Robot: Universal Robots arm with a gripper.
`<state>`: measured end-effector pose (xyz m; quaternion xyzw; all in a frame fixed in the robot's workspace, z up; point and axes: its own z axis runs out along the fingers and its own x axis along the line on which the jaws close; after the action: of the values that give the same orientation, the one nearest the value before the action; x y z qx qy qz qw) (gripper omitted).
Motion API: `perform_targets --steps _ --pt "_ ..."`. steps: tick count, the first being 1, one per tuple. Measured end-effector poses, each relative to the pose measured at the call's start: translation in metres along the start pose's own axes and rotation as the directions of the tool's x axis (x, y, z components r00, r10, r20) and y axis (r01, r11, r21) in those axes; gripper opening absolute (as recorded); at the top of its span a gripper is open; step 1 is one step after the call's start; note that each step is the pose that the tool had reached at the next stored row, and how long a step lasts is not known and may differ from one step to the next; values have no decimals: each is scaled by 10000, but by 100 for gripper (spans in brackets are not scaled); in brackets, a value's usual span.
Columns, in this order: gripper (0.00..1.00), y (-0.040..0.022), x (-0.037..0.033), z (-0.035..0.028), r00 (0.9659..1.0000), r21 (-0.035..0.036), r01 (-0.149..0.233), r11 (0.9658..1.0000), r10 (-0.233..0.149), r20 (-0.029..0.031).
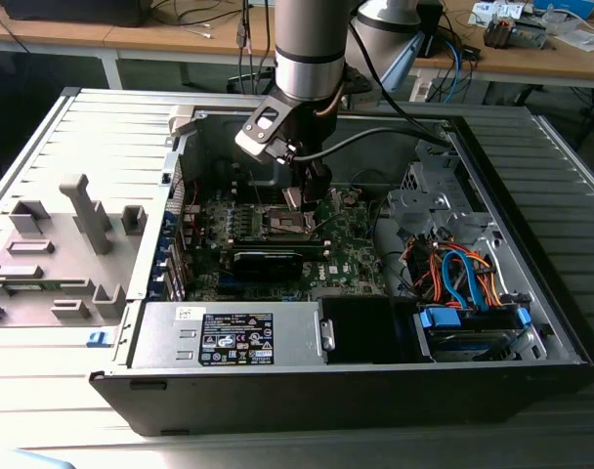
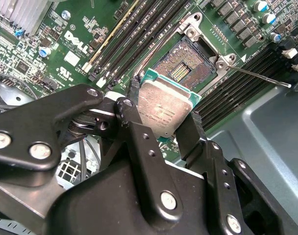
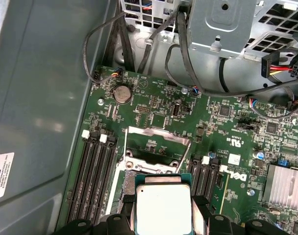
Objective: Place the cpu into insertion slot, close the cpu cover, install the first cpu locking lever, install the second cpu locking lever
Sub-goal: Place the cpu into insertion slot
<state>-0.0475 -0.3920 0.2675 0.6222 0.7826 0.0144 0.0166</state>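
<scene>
Step 1 of 4 is under way and none is finished. Closest to the wrist cameras, the gripper (image 2: 162, 117) is clamped on the cpu (image 2: 164, 104), one black finger on each of two opposite edges, the grey metal top facing the second wrist view. The chip hangs tilted just beside the insertion slot (image 2: 187, 67). I cannot tell whether its far edge touches the socket rim. The slot's pin field is bare, so the cpu is not seated. In the first wrist view, just beyond the chip, stands a silvery frame with a square window. I take it for the cpu cover (image 3: 159, 133), swung open. One thin locking lever (image 2: 262, 77) juts away from the socket corner, seemingly unhooked; a second lever I cannot make out. By my judgement seating, cover and both levers are all left to do. In the exterior view the arm (image 1: 312, 49) drops from the upper middle of the frame almost vertically. Its wrist sits over the motherboard (image 1: 351, 244) at the frame's centre, inside the opened computer case (image 1: 277, 391). Work benches (image 1: 180, 39) run along the top edge behind.
</scene>
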Motion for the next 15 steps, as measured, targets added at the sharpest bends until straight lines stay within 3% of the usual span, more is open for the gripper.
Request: perform_targets --steps 15 --pt "55 0 0 3 9999 1 -128 9999 128 5"
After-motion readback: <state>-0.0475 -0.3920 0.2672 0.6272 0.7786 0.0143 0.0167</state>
